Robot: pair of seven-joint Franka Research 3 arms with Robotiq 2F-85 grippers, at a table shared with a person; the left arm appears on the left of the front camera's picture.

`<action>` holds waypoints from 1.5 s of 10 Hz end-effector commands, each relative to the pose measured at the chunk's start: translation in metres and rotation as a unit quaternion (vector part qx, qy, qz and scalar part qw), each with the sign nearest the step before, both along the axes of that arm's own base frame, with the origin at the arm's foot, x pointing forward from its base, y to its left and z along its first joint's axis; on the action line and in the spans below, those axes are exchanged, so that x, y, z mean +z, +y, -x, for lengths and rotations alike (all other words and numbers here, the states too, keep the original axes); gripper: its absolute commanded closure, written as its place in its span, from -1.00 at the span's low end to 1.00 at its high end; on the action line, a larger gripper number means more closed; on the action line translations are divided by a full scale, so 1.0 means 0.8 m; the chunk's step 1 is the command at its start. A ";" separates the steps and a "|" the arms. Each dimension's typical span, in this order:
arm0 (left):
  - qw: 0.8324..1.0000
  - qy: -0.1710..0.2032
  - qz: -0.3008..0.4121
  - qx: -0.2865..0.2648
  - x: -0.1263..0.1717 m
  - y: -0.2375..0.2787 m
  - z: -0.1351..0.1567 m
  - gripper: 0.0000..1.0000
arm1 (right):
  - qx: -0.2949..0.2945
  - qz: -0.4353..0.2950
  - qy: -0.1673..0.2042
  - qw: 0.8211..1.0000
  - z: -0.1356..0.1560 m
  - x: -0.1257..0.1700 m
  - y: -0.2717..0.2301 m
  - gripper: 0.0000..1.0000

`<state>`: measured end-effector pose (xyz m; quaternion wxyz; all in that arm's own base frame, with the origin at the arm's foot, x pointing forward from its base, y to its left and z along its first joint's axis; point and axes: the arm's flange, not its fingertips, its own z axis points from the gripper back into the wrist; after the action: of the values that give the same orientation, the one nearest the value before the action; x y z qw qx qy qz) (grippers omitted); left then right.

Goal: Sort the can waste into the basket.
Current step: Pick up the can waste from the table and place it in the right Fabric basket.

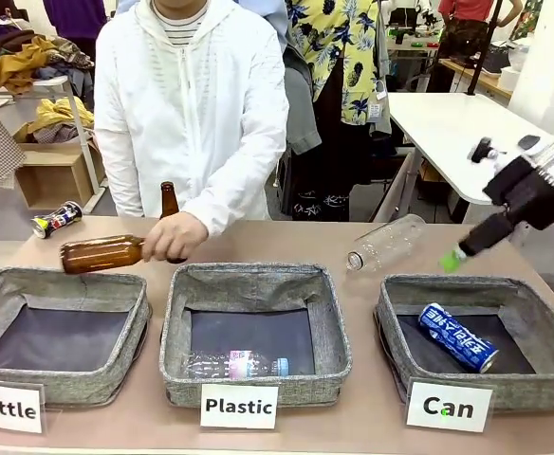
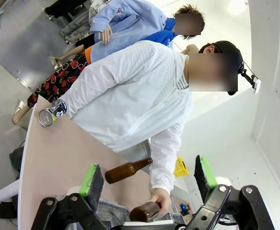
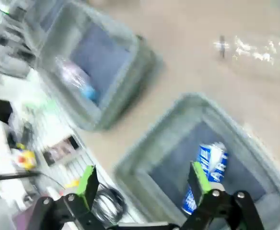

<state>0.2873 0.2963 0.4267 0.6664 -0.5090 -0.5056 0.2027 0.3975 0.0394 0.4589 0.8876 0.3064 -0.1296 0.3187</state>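
Observation:
A blue can (image 1: pixel 457 336) with white lettering lies inside the Can basket (image 1: pixel 388 313) at the right; the right wrist view shows the blue can (image 3: pixel 207 172) in that basket (image 3: pixel 145 153) too. My right gripper (image 1: pixel 452 258) hangs above the basket's far rim, and its green-padded fingers (image 3: pixel 88 179) stand open around nothing. The black can (image 1: pixel 57 219) lies on its side at the table's far left corner. From the left wrist view, my left gripper (image 2: pixel 149 179) is open, with the black can (image 2: pixel 51 112) far off.
The person's hand (image 1: pixel 175 235) holds a lying brown bottle (image 1: pixel 101 253) above the Bottle bin (image 1: pixel 2 284); another brown bottle (image 1: pixel 169 201) stands behind it. A clear plastic bottle (image 1: pixel 386 243) lies behind the Can basket. The Plastic bin (image 1: pixel 177 322) holds a plastic bottle (image 1: pixel 234 364).

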 end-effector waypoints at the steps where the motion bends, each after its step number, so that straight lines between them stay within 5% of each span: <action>1: 0.999 -0.025 0.015 0.014 0.032 0.027 0.017 -1.00 | -0.256 -0.425 0.028 0.868 -0.008 -0.008 -0.019 -1.00; 3: 0.993 -0.070 0.088 0.032 0.086 0.079 0.049 -1.00 | -0.284 -0.559 0.015 0.779 -0.003 -0.031 -0.057 -1.00; 4: 0.985 -0.087 0.144 0.040 0.106 0.106 0.062 -1.00 | -0.329 -0.567 0.035 0.754 -0.007 -0.042 -0.076 -1.00; 5: 0.982 -0.101 0.147 0.062 0.114 0.126 0.069 -1.00 | -0.108 -0.219 0.065 0.968 -0.004 -0.008 -0.044 -1.00; 7: 0.975 -0.104 0.162 0.110 0.115 0.163 0.077 -1.00 | -0.108 -0.219 0.065 0.968 -0.004 -0.008 -0.044 -1.00; 15: 0.982 -0.097 0.115 0.114 0.111 0.164 0.109 -1.00 | -0.108 -0.219 0.065 0.968 -0.004 -0.008 -0.044 -1.00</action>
<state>0.2049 0.4337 0.5166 0.5039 -0.5506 -0.5926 0.3029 0.4012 0.0057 0.4508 0.8339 0.5011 -0.1711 0.1559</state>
